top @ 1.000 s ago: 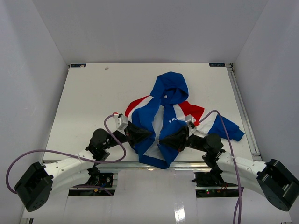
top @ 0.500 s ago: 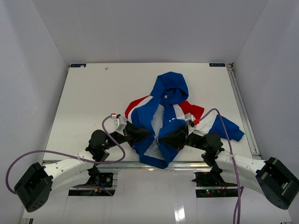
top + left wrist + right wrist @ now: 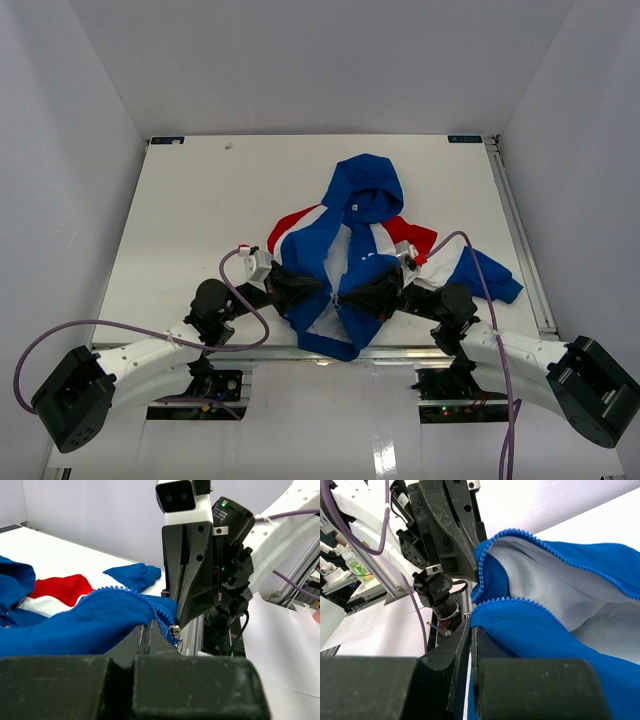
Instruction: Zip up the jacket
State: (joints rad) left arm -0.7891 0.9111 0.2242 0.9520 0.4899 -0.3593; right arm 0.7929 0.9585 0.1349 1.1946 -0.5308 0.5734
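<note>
white walls closed in a pale counter, and the jacket lay on it right of centre, close to the near edge. its blue hood pointed away from the arms. a red panel showed on the left, and a blue sleeve stretched out to the right. the front hung open, so we saw a strip of white lining between the two blue halves. the hem reached the counter's front edge.

from above, the left end effector and the right end effector faced each other low on the jacket front, near one another, each at its own side of the opening. a purple cable looped along the left arm.

in the left wrist view, we saw the left end effector pinched tight on a fold of blue fabric. a small metal slider sat just beside its tips, and a row of zipper teeth ran along the raised edge. the other arm's black fingers came down right at that same spot, touching the fabric.

in the right wrist view, the right end effector was clamped on the lower blue edge of the jacket. its jaws were almost together, with cloth between them. above it a second toothed edge curved up, and the white mesh lining lay open between the two edges. the left arm's fingers held the upper edge at its tip.
</note>
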